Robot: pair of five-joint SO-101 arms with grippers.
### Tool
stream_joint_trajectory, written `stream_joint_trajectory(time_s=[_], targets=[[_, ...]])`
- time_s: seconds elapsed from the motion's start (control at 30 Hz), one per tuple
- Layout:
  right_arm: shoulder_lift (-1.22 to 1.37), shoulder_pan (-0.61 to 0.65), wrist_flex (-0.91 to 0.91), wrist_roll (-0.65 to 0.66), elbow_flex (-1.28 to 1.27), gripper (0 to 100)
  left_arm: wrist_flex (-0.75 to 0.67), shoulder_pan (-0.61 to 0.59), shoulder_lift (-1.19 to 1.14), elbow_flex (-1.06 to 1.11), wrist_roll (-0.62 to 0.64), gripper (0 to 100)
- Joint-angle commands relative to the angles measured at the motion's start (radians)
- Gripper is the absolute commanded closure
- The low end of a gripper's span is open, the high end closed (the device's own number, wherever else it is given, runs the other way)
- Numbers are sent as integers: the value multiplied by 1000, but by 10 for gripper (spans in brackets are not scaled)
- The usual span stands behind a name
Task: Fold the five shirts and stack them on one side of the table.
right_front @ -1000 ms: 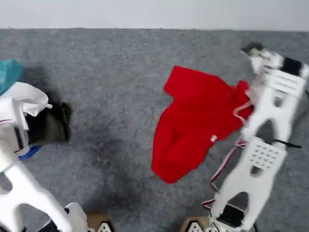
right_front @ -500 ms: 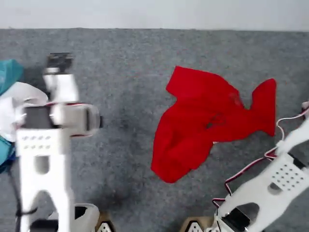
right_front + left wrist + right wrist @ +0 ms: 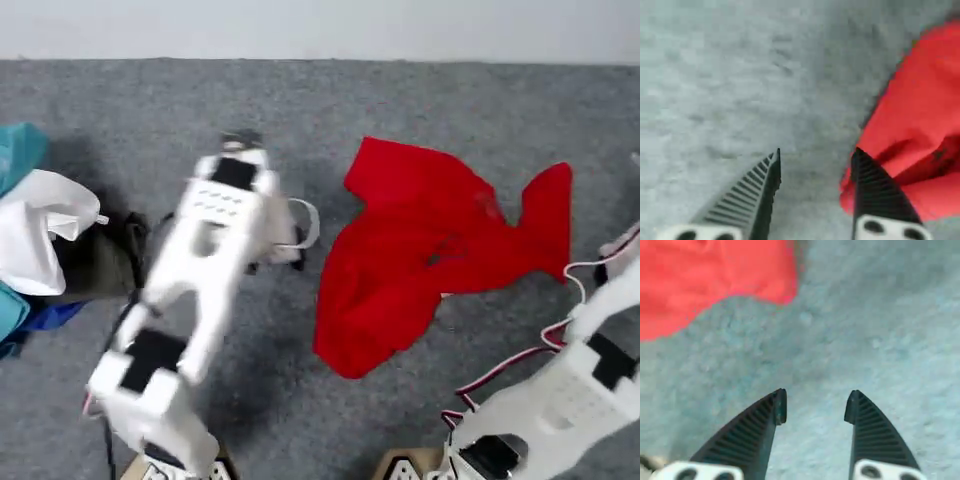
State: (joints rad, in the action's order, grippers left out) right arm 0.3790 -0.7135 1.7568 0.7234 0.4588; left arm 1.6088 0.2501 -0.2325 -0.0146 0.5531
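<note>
Left gripper (image 3: 815, 160), jaws spread, has swung from 9 o'clock to the red shirt (image 3: 420, 250); right gripper (image 3: 815, 407), likewise spread, withdrew: folding likely next.

You've got red shirt (image 3: 420, 255): unfolded, rumpled, lying flat right of centre on the table (image 3: 300, 100), one sleeve toward table's right edge | table's left edge, bunched heap: white shirt (image 3: 40, 235) on top, teal shirt (image 3: 18, 155), dark shirt (image 3: 100, 262), blue shirt (image 3: 45, 318) underneath
</note>
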Motion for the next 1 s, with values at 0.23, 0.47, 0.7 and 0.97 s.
stream_joint_trajectory(time_s=[0.23,0.47,0.7,0.97], targets=[[-179,39,38,-8,-120,794,141,187,-545,-420,12,783],[-185,35,38,-8,-121,794,147,233,-686,-521,-34,867],[-182,38,38,-9,-124,794,146,344,-698,-507,-227,987],[-182,38,39,-9,-126,794,147,276,-681,-510,-282,988]])
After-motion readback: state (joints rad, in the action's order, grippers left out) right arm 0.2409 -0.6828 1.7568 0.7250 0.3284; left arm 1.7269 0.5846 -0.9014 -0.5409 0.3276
